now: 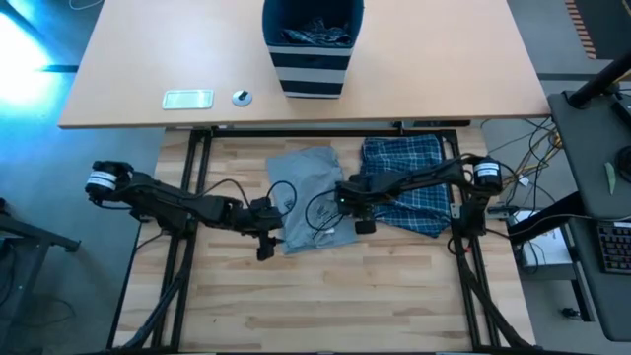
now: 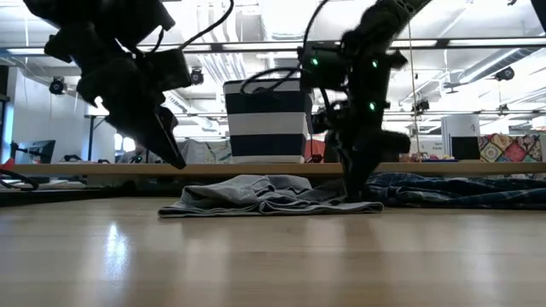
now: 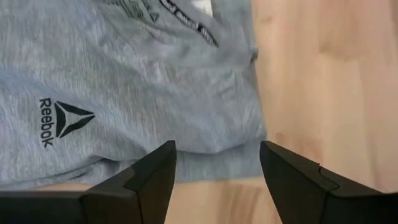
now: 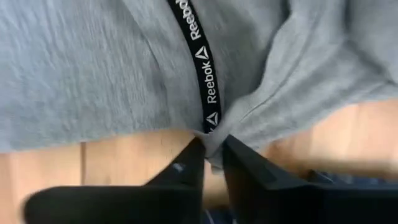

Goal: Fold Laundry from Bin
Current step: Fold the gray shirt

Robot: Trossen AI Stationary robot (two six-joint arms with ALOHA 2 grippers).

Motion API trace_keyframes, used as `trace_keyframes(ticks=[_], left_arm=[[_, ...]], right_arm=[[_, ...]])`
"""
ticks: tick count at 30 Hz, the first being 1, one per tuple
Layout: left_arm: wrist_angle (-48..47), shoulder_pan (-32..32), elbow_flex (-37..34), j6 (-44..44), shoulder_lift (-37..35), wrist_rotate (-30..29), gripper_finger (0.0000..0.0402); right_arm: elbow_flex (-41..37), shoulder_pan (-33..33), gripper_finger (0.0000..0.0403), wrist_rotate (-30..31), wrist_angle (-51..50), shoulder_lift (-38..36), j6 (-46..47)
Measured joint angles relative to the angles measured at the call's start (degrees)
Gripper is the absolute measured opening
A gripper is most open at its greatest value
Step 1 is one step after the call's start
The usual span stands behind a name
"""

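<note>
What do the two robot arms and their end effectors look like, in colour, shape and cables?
Both arms are dark, slim and jointed. A white-and-black cylindrical joint sits at each base, and thin black cables loop alongside. The left end effector has two black, wedge-shaped fingers. The right end effector looks the same, and green lights glow on that arm in the low view.

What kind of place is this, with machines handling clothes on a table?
Probably a robotics lab or workshop in a large open hall. Two dark arms, mounted on a wooden table, work a grey T-shirt; loose cables trail beside it, and the low view shows ceiling ducts and other workstations behind.
</note>
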Motion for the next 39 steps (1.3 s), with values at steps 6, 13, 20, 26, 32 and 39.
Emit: trace_keyframes(ticks=[6,13,20,26,32,39], left_arm=[[0.0,-0.1,0.0,1.3,0.7,-0.2,0.0217],[0.1,-1.9,0.0,7.9,2.6,-1.3,0.0219],[7.4,-6.8,0.0,15.3,7.1,-8.6,0.0222],[11.6,-7.4,2.1,12.1,13.2,-9.2,0.0194],[10.3,-7.6,6.4,10.9,19.8,-9.3,0.0158],[6.3,-7.6,6.6,6.2,17.8,-9.4,0.0037]], right_arm=[[11.7,1.1,0.0014,-5.5,-15.8,-0.3,6.3],[18.7,1.2,0.0013,-18.3,-20.0,0.0,18.2],[18.3,1.3,0.0013,-18.4,-20.1,0.0,22.5],[17.9,1.3,0.0013,-18.0,-20.0,0.0,23.7],[17.8,1.3,0.0013,-18.0,-20.1,0.0,23.7],[17.8,1.4,0.0013,-18.3,-22.3,0.0,21.7]])
